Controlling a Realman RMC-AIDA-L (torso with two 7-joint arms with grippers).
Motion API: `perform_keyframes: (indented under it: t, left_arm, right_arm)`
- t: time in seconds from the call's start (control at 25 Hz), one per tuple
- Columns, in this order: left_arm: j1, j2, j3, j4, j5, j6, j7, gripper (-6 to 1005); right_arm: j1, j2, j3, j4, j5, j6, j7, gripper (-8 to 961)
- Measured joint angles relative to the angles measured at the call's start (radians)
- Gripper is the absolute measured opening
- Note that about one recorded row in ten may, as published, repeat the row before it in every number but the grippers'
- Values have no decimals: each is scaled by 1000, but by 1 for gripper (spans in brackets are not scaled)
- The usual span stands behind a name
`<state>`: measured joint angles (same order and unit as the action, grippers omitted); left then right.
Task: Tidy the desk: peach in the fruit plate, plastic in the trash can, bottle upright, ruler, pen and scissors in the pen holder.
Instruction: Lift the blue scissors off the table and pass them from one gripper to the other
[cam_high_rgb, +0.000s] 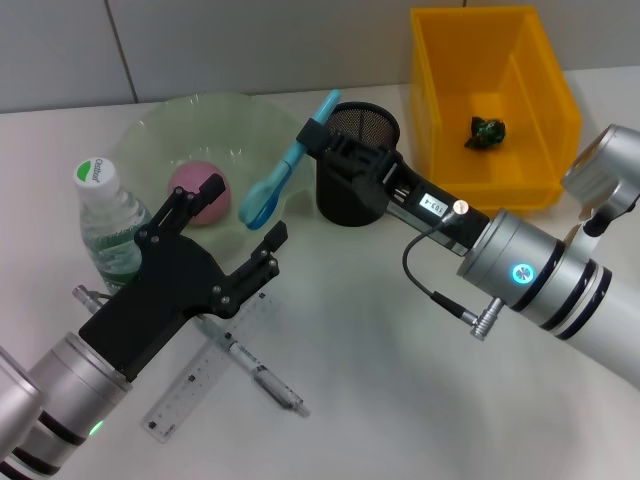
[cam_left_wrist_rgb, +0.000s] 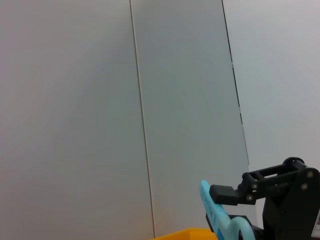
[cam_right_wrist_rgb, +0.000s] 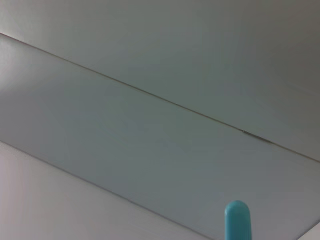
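Note:
My right gripper (cam_high_rgb: 312, 136) is shut on the light blue scissors (cam_high_rgb: 285, 165). It holds them tilted in the air beside the black mesh pen holder (cam_high_rgb: 372, 128), sheath tip up, handles hanging over the fruit plate (cam_high_rgb: 165, 125). The scissors also show in the left wrist view (cam_left_wrist_rgb: 216, 215) and their tip in the right wrist view (cam_right_wrist_rgb: 236, 220). The peach (cam_high_rgb: 192, 190) lies in the plate. My left gripper (cam_high_rgb: 243, 212) is open and empty over the plate's near rim. The bottle (cam_high_rgb: 105, 225) stands upright. The ruler (cam_high_rgb: 205, 375) and pen (cam_high_rgb: 262, 378) lie on the desk (cam_high_rgb: 400, 400).
The yellow trash can (cam_high_rgb: 545, 110) stands at the back right with a dark crumpled piece of plastic (cam_high_rgb: 487, 132) inside. Its edge (cam_left_wrist_rgb: 190, 234) shows in the left wrist view. A grey panelled wall runs behind the desk.

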<state>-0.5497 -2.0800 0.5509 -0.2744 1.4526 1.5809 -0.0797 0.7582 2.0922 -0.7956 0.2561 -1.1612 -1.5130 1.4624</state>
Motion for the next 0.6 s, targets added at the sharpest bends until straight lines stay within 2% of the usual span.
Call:
perform_keyframes:
  t: [0.16,0.32,0.52,0.6]
  left_arm:
    - [0,0,-1,-2,0,0,0,761]
    - [2,0,-1,-5,0,0,0,760]
    - [2,0,0,-9,0,3,0,760]
    - [3,0,0,-9,0,5,0,704]
  right_arm:
    - [1,0,17,6,-21,-1,0,198]
    - [-9,0,127,6,-138,4,-1,198]
    - [-17,1,152,4,-166,16,-4,197]
    - [-18,1,153,4,-166,18,-4,197]
